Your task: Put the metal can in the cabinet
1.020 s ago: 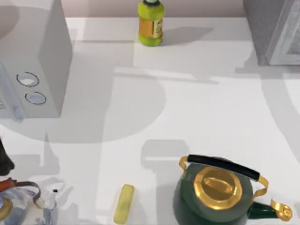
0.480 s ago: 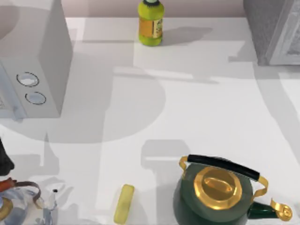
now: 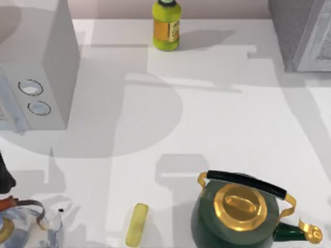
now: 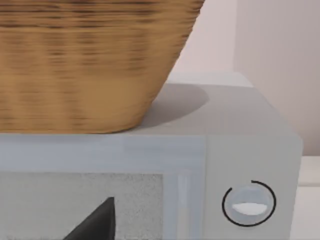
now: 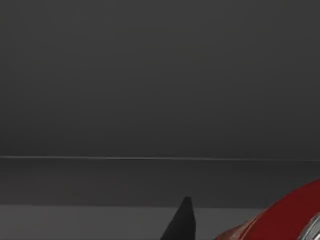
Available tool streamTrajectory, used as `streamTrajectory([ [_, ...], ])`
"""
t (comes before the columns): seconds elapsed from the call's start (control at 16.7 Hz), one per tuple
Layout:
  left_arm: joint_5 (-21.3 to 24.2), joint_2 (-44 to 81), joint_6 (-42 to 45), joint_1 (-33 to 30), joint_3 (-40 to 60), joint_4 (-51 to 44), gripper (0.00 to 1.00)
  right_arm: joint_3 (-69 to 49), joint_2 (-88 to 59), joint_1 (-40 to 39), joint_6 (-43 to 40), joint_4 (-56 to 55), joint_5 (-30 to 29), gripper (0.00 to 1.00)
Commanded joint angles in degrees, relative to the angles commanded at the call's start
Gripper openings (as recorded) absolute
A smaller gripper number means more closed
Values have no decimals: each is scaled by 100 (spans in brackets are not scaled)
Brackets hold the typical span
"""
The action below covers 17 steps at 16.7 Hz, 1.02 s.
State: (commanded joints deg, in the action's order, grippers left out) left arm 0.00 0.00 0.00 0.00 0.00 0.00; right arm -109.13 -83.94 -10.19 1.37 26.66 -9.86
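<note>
Speckled grey cabinet (image 3: 302, 31); smooth red metal can (image 5: 285, 220).

Red metal can (image 5: 292, 215) in dark interior; grey speckled cabinet (image 3: 289, 31) top-right.

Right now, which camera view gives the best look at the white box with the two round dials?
The top view: the white box shows its top, a side and both dials at the table's left. The left wrist view sees the white box close up from the front, with a wicker basket on top and one dial. The right wrist view is dark.
</note>
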Motion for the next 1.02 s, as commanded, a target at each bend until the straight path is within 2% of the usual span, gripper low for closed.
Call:
streamTrajectory([
  [0.42,0,0,0,0,0,0,100,-3258,-2196,222,3,699,222,0],
  [0.6,0,0,0,0,0,0,100,-4307,-3023,359,-17,999,270,0],
  [0.78,0,0,0,0,0,0,100,-4812,-3494,450,-28,1193,283,0],
  [1.02,0,0,0,0,0,0,100,-4861,-3541,461,-29,1214,283,0],
])
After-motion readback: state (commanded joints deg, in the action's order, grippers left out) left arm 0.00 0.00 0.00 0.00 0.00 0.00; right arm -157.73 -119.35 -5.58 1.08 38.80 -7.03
